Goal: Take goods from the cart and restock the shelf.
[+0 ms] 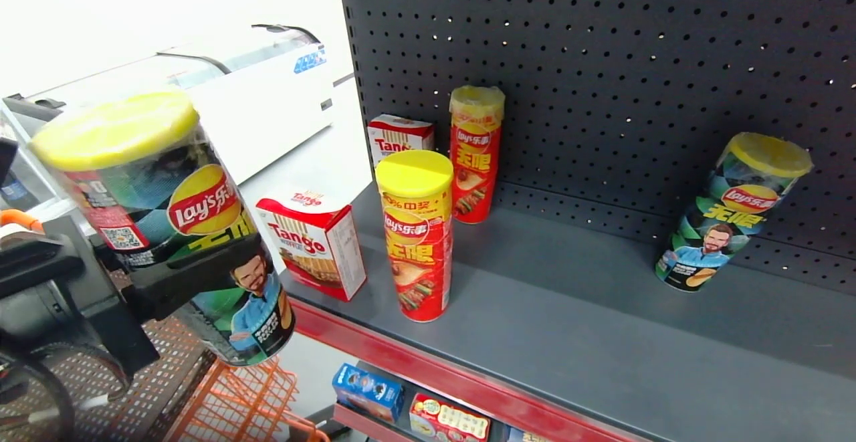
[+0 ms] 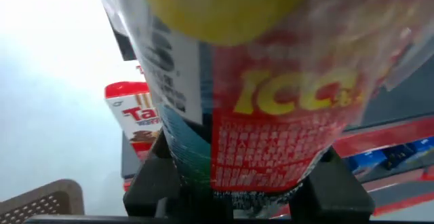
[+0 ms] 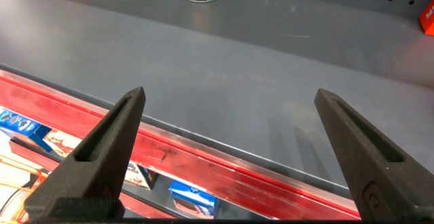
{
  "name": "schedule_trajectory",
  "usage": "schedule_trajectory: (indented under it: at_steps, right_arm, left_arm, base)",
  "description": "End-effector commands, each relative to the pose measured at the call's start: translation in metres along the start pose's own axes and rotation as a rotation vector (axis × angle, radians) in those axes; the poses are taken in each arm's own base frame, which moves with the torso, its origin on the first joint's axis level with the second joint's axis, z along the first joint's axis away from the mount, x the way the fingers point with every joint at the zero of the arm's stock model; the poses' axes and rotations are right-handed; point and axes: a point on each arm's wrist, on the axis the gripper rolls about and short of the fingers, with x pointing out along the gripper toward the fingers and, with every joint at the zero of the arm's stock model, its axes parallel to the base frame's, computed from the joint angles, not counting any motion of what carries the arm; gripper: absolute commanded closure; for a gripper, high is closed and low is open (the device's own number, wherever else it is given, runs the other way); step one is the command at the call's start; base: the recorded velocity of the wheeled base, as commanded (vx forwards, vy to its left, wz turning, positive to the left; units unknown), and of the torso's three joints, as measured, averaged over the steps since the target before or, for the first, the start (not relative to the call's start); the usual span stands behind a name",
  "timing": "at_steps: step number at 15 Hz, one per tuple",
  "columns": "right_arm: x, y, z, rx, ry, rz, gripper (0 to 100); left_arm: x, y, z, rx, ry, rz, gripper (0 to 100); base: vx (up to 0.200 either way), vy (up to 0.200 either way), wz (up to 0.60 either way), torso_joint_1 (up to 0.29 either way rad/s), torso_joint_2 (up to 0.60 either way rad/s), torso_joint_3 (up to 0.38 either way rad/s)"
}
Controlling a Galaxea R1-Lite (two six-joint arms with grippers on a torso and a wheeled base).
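Observation:
My left gripper (image 1: 200, 275) is shut on a green and black chip can (image 1: 167, 221) with a yellow lid, held tilted above the cart, left of the shelf. In the left wrist view the same can (image 2: 271, 115) sits between the fingers (image 2: 152, 190). My right gripper (image 3: 230, 95) stands open and empty over the red front edge of the grey shelf (image 3: 271, 68). On the shelf (image 1: 568, 308) stand two red chip cans (image 1: 416, 235) (image 1: 475, 154) and two wafer boxes (image 1: 314, 241) (image 1: 400, 136). A second green can (image 1: 729, 214) stands near the pegboard at the back right.
The orange wire cart (image 1: 234, 402) is below the held can. A white freezer (image 1: 254, 94) stands behind. The black pegboard (image 1: 602, 61) backs the shelf. A lower shelf holds a blue box (image 1: 368, 388) and a red box (image 1: 448, 418). Bare shelf lies between the red cans and the second green can.

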Motion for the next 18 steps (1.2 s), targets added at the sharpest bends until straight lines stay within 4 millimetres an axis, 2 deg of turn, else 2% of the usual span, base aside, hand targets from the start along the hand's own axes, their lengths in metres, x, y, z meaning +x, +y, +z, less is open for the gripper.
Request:
schedule_trajectory:
  at_steps: [1, 4, 9, 18]
  right_arm:
    - [0.000, 0.000, 0.000, 0.000, 0.000, 0.000, 0]
    - [0.000, 0.000, 0.000, 0.000, 0.000, 0.000, 0]
    - [0.000, 0.000, 0.000, 0.000, 0.000, 0.000, 0]
    - [0.000, 0.000, 0.000, 0.000, 0.000, 0.000, 0]
  left_arm:
    - [-0.002, -0.006, 0.002, 0.003, -0.010, -0.038, 100]
    - [-0.002, -0.016, -0.006, -0.005, 0.013, -0.122, 100]
    - [-0.004, -0.018, -0.009, -0.008, 0.018, -0.192, 100]
    - [-0.004, -0.018, -0.011, -0.010, 0.021, -0.224, 100]
  base:
    - [0.000, 0.000, 0.00, 0.000, 0.00, 0.000]
    - [0.000, 0.000, 0.00, 0.000, 0.00, 0.000]
    - [0.000, 0.000, 0.00, 0.000, 0.00, 0.000]
    - [0.000, 0.000, -0.60, 0.002, 0.00, 0.003]
